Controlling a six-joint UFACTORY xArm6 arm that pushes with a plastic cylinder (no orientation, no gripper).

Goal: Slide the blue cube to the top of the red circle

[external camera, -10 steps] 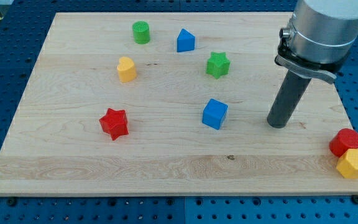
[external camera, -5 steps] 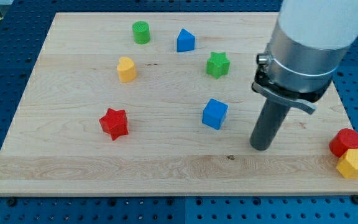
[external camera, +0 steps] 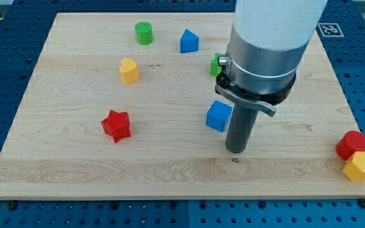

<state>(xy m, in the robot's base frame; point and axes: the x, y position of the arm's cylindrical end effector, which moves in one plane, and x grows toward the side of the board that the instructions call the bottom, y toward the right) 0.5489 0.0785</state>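
Note:
The blue cube [external camera: 218, 116] sits on the wooden board [external camera: 75, 158] right of centre. The red circle [external camera: 352, 144], a short red cylinder, stands at the board's right edge near the view's bottom, touching a yellow block [external camera: 360, 166] just below it. My tip [external camera: 234, 151] rests on the board just to the right of and below the blue cube, close to its lower right corner; I cannot tell if it touches. The arm's body hides part of the cube's right side.
A red star [external camera: 116, 125] lies left of centre. A yellow block [external camera: 128, 71], a green cylinder [external camera: 144, 32] and a blue pointed block [external camera: 189, 41] sit toward the top. A green star [external camera: 216, 63] is mostly hidden behind the arm.
My tip has moved left and toward the view's bottom, from well right of the blue cube to right beside its lower right corner. The arm now covers most of the green star. No block has moved.

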